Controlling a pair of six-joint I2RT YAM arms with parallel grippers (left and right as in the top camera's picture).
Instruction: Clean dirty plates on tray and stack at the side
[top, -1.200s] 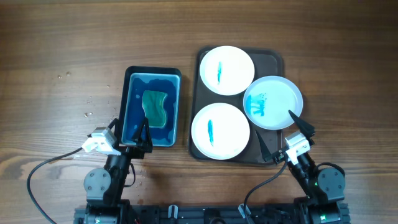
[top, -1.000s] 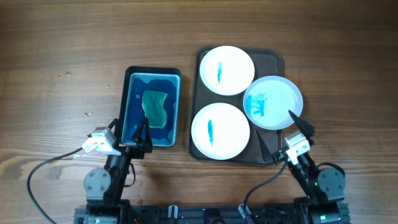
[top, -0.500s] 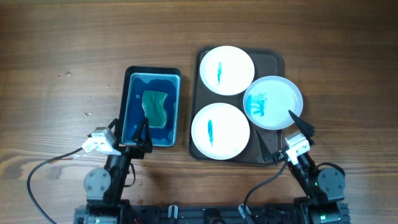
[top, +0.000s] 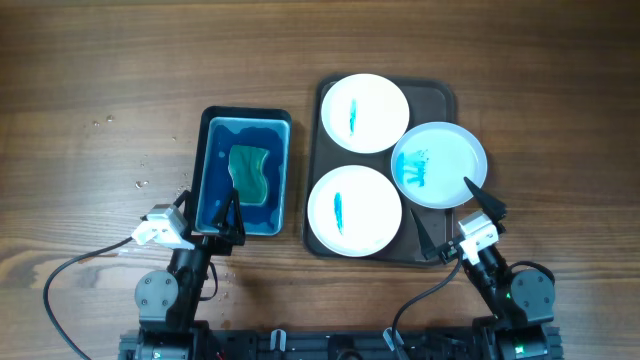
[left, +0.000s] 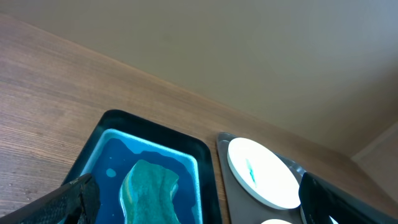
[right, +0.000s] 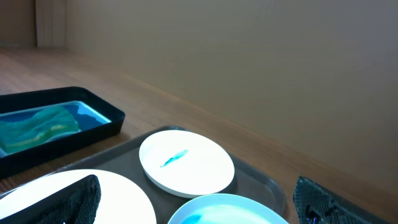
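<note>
3 plates on tray: probably stiff, slick, breakable; grab rims. Left claw, right claw wide, empty.

This looks like a robotics lab. A small left arm and right arm are mounted at the near edge of a wood-grain bench, with loose cables trailing from them. Behind it stands a plain beige wall. The washing-up looks staged: a blue basin holding a green sponge, and a tray of white plates marked with bright blue smears.
</note>
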